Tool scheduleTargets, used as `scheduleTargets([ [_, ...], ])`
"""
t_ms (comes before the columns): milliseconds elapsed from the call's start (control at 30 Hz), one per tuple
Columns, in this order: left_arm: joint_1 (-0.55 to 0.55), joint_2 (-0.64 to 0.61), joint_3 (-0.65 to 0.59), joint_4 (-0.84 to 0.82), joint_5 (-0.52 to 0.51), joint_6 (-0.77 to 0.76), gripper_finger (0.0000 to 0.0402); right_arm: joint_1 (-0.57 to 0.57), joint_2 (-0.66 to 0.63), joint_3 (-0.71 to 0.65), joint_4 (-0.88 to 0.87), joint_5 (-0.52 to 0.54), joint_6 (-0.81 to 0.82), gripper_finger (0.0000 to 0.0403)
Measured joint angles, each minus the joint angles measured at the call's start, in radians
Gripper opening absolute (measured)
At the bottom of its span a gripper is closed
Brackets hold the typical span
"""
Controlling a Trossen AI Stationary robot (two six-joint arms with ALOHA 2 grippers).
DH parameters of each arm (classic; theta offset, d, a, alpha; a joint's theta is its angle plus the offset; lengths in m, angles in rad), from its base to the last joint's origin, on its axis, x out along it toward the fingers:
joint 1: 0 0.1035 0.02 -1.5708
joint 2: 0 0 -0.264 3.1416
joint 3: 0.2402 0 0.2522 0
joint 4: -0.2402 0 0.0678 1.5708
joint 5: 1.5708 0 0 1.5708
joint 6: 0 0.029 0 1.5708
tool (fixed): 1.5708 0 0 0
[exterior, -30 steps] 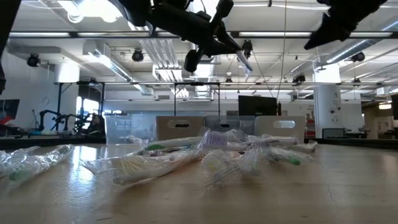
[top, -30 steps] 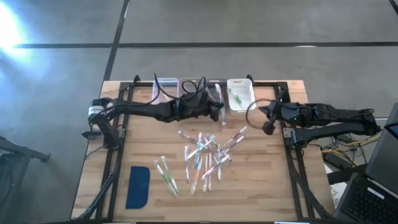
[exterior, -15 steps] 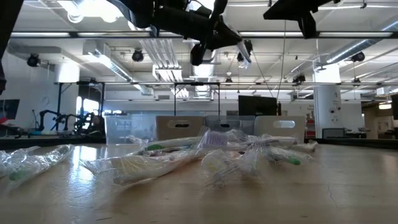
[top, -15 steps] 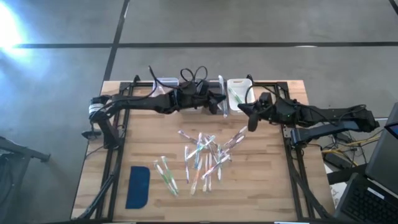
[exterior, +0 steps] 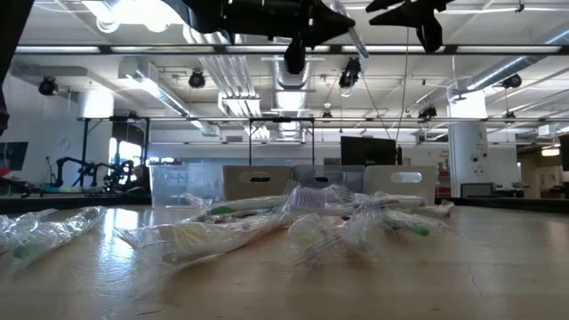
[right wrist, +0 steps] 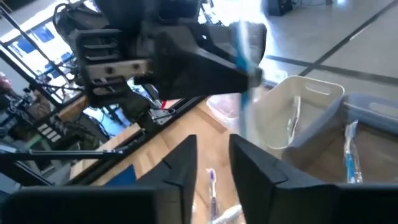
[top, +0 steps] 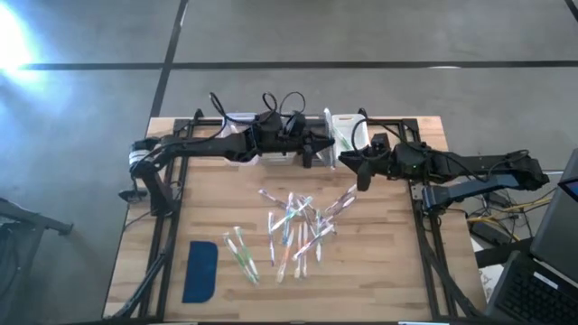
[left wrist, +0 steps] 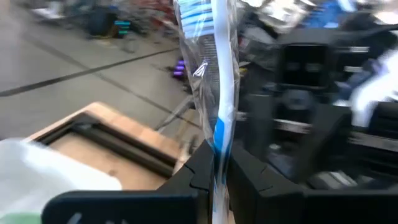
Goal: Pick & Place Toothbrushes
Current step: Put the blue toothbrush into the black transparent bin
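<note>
My left gripper (top: 316, 149) hangs high over the table's far middle, shut on one wrapped toothbrush (left wrist: 214, 62) with blue accents, also seen from the right wrist (right wrist: 249, 62). My right gripper (right wrist: 213, 146) stands open just to the right of it (top: 359, 171), fingers pointing at the left gripper, touching nothing. Many more wrapped toothbrushes (top: 298, 230) lie in a loose pile on the table's middle (exterior: 311, 218). A few others (top: 242, 253) lie apart, to the left. My left gripper pinches the toothbrush's handle (left wrist: 219, 134) between its two fingers, through the clear wrapper. The fingers come level from the table's left and lie across the toothbrush. Lifted clear of everything, the brush has its bristle end (left wrist: 189, 15) standing well beyond the fingers.
A row of small bins stands along the far edge; the white one (right wrist: 298, 118) holds a toothbrush, the one beside it (right wrist: 373, 124) a blue one. A flat blue pad (top: 200, 271) lies near the front left. Bare wood lies around the pile.
My left gripper has risen and gone toward the table's right, rolling so the toothbrush has turned with it. My right gripper has moved toward the table's left, up to the left gripper, and has rolled.
</note>
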Motion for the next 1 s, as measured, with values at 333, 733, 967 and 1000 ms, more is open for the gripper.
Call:
scheduleTargets([
  [333, -0.002, 0.000, 0.056, 0.001, 0.087, 0.089, 0.0029, -0.002, 0.038, 0.025, -0.002, -0.001, -0.021, 0.0161],
  [733, -0.002, 0.000, 0.056, 0.001, 0.140, 0.090, 0.0029, -0.024, 0.086, 0.031, 0.016, 0.001, -0.021, 0.0151],
  [967, -0.002, 0.000, 0.055, 0.001, 0.138, 0.091, 0.0029, -0.030, 0.097, 0.031, 0.033, -0.002, -0.021, 0.0078],
  [1000, -0.002, 0.000, 0.055, 0.001, 0.138, 0.091, 0.0029, -0.030, 0.094, 0.031, 0.031, -0.003, -0.022, 0.0065],
])
